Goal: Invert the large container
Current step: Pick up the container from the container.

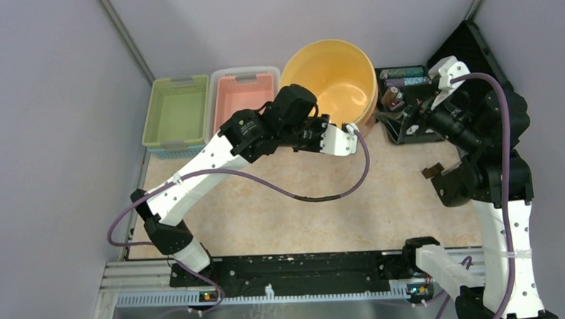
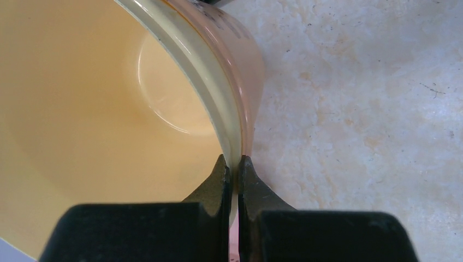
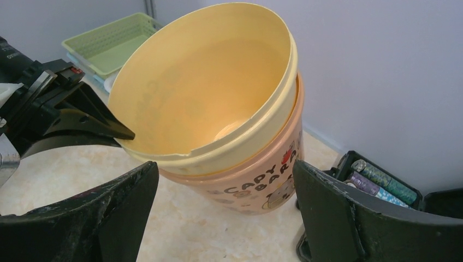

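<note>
- Beige, stone-patterned surface (image 1: 267,217) with grey walls fills the top view. The large container (image 1: 337,79), a yellow tub, is held up off the surface near the far edge between a pink basket (image 1: 242,97) and a black tray (image 1: 391,131).
- I have the left end effector (image 1: 351,129) stretched out to the container's near rim, the only thin edge it can grip. The right end effector (image 1: 411,116) hangs by the tray, apart from the container.
- On the left wrist view, the left end effector (image 2: 235,164) is pinched nearly shut on the rim (image 2: 229,117), one finger inside the wall and one outside. I judge that a good hold for levering the rim up and over.
- On the right wrist view, the right end effector (image 3: 225,166) is spread wide and holds nothing, its fingers framing the container (image 3: 218,98).
- The container leans with its mouth tipped toward this camera, so I judge the flip barely begun. I read the right arm as placed to steady the printed side as it goes over.
</note>
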